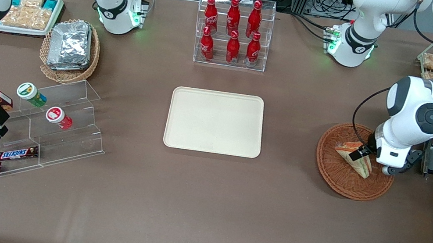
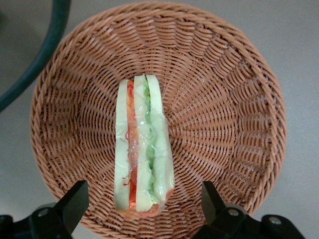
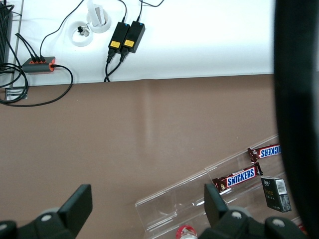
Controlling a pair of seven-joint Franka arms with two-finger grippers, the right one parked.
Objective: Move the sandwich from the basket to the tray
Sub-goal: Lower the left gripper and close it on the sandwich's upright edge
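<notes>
On brown table, gripper over basket

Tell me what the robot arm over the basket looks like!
The working arm is glossy white with rounded segments, dark grey round joint caps and a black cable looped along it. Its base glows green. Its gripper, hanging over the sandwich in the basket, has two black fingers, open.

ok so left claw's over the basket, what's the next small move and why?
Probably lower straight down and close. The claw hangs open over the basket, one finger on each side of the sandwich, neither touching it. The sandwich stands on edge in the basket and the tray holds nothing yet, so the grasp comes first.
</notes>
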